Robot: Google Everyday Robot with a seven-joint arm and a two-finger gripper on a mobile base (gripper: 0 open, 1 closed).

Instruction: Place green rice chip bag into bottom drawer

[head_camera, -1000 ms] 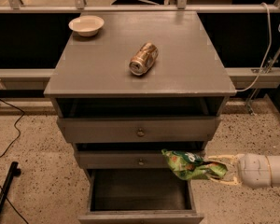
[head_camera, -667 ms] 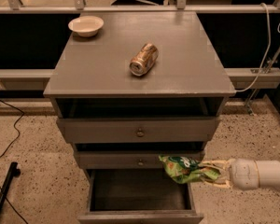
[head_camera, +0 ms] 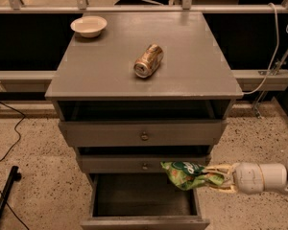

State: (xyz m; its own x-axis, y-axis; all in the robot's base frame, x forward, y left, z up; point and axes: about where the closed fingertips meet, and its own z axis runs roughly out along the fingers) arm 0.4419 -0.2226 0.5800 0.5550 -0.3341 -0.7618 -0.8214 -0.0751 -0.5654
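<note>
So the green rice chip bag [head_camera: 186,174] is up in the air, hanging over the right front part of the bottom drawer [head_camera: 144,221], which is pulled out and open. The gripper [head_camera: 214,178] comes in from the right and its jaws are clamped on the bag's right end, so the crumpled bit sticks out to the left. Just above are the two upper drawers [head_camera: 110,134] with little knobs. Up on the cabinet top [head_camera: 197,56] there's a soda can [head_camera: 148,60] on its side and a small white bowl [head_camera: 89,26] in the back left corner.
</note>
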